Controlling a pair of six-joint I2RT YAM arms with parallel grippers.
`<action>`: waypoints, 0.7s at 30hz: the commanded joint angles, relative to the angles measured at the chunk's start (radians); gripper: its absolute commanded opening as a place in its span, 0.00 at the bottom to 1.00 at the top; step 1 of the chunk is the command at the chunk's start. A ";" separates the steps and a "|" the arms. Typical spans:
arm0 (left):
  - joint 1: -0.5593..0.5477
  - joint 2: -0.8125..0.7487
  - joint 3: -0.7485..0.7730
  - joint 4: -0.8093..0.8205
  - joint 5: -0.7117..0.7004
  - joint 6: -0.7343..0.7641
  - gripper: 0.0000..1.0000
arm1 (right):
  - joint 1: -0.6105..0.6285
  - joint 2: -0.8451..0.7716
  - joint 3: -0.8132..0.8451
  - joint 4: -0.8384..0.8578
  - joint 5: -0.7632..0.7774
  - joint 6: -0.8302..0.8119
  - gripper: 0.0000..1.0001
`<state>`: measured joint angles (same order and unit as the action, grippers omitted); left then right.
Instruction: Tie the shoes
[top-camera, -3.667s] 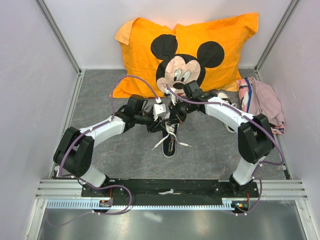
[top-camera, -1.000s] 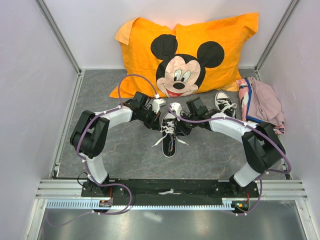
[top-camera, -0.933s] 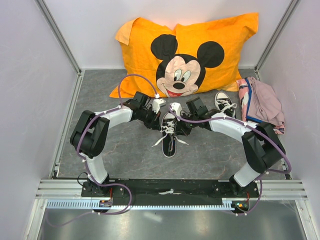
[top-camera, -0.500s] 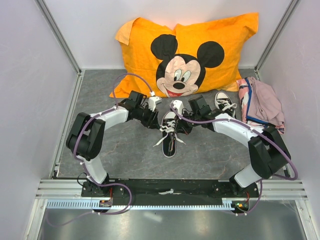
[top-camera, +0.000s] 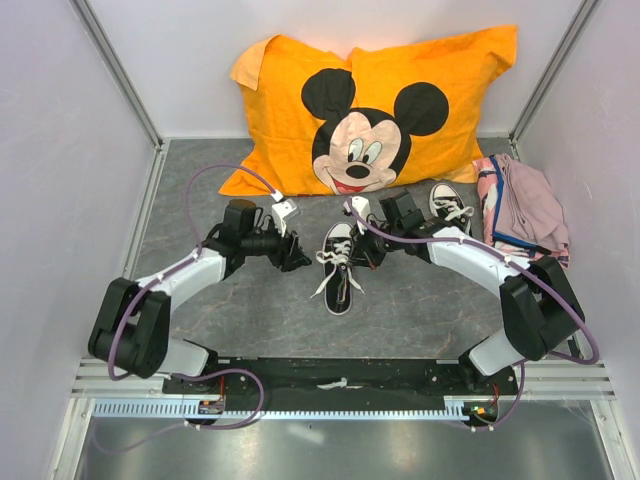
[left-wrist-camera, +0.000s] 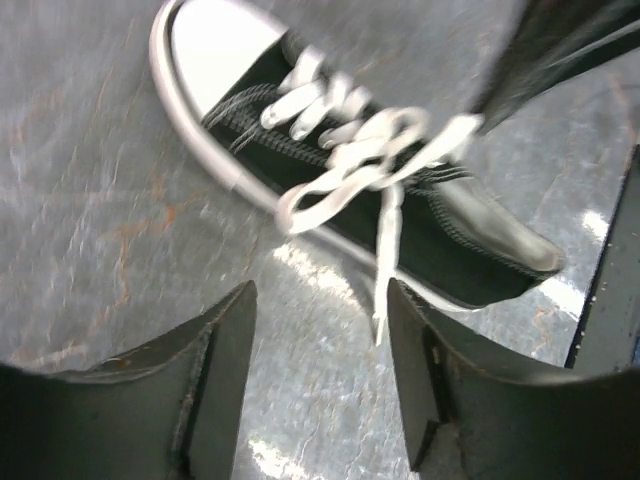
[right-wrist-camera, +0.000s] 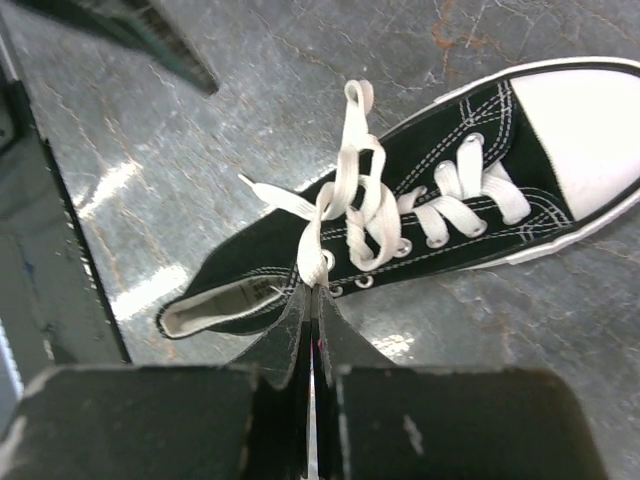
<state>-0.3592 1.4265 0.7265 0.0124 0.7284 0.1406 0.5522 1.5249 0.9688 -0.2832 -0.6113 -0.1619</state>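
One black canvas sneaker with a white toe cap lies in the middle of the gray mat, between the two arms, its toe pointing toward the orange Mickey Mouse pillow at the far wall. Its white laces are gathered in a loose tangle over the tongue, and one loose end lies over the side of the shoe onto the mat. The left gripper stands just to the left of this sneaker with its fingers spread apart, and nothing is between them; in the left wrist view the shoe lies beyond the fingertips, not touching them. The right gripper comes from the right side and its jaws are pressed together on a lace strand, which runs from the tangle straight down into the tips. The second sneaker rests well apart, at the right, near a crumpled pink cloth and below the corner of the pillow.
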 joint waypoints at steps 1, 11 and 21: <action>-0.023 -0.069 -0.036 0.208 0.059 -0.022 0.64 | -0.003 -0.014 0.010 0.061 -0.045 0.099 0.00; -0.150 -0.044 -0.094 0.395 -0.010 0.031 0.66 | -0.008 0.006 0.007 0.153 -0.048 0.229 0.00; -0.213 0.000 -0.133 0.532 -0.060 -0.010 0.66 | -0.009 0.014 -0.010 0.200 -0.041 0.298 0.00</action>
<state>-0.5579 1.4033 0.6022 0.4252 0.6991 0.1467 0.5457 1.5345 0.9684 -0.1413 -0.6353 0.0948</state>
